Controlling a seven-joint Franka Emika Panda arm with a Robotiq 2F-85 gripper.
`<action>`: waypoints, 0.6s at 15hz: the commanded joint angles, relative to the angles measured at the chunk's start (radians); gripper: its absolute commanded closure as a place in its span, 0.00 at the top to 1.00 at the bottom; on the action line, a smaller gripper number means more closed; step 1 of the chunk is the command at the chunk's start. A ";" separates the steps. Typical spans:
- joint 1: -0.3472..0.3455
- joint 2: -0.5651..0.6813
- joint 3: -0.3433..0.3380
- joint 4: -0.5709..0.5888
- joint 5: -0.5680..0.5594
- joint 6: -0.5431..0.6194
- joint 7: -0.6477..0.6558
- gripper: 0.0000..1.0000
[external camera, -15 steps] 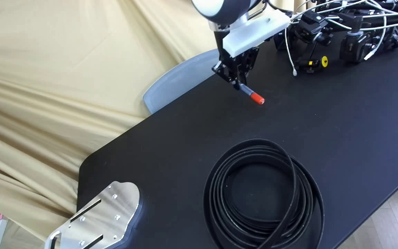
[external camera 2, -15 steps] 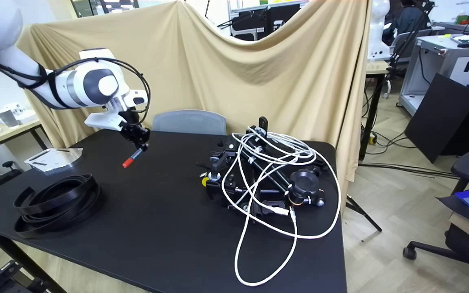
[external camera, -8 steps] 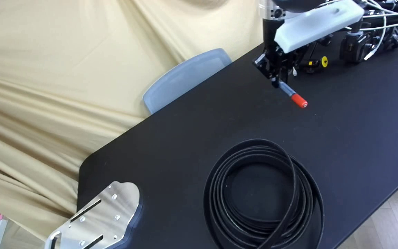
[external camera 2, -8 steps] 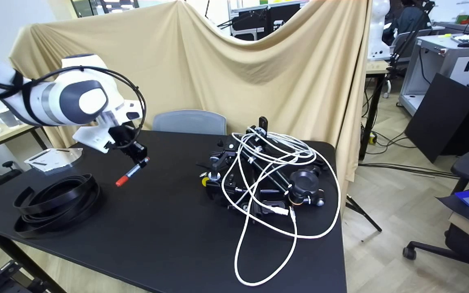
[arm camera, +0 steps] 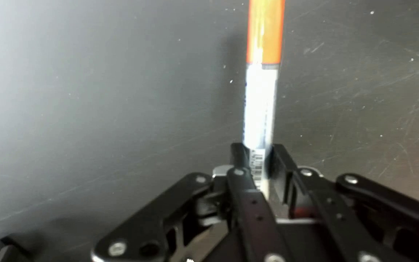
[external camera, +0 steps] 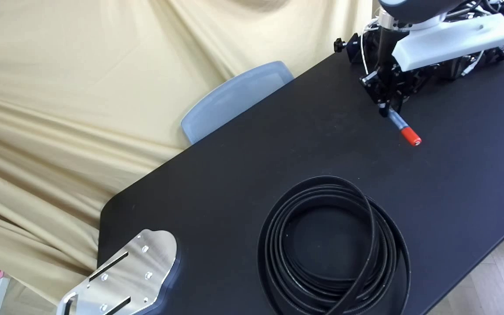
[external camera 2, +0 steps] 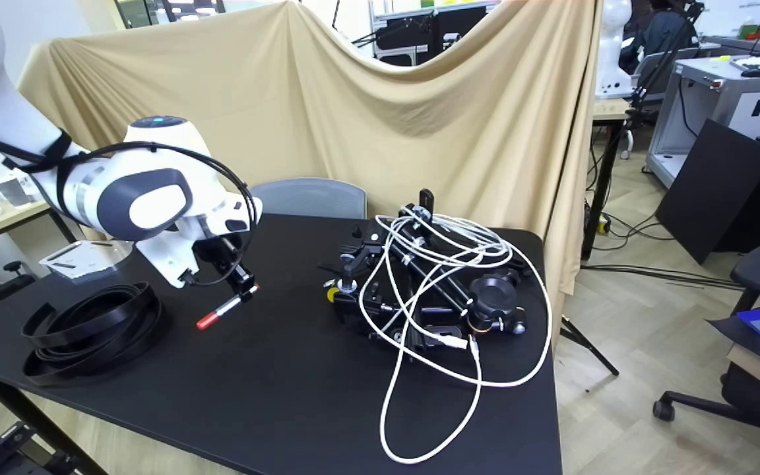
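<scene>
Two jaws pinch the red-capped marker [arm camera: 261,100] by its barrel [arm camera: 258,127], likely so its cap [arm camera: 266,32] juts clear, above the bench [external camera: 234,188], right of the coiled black strap [external camera 2: 103,328].

We see a white Panda arm [external camera 2: 24,119] with a dark grey joint cover [external camera 2: 113,208], black cables [external camera 2: 154,146] strapped along it by black bands [external camera 2: 57,146], a white slab-like wrist bracket [external camera: 455,41], and a black Robotiq gripper [arm camera: 260,154] with silver screws [arm camera: 117,249].

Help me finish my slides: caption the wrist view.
The pincer clasps a marker, its orange-red end pointing outward, over a scratched dark tabletop.
</scene>
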 commanded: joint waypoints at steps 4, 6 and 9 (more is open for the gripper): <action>-0.104 0.088 0.069 0.050 0.122 -0.004 -0.107 0.05; -0.114 0.121 0.068 0.065 0.119 0.003 -0.101 0.05; -0.114 0.163 0.057 0.085 0.103 0.017 -0.077 0.05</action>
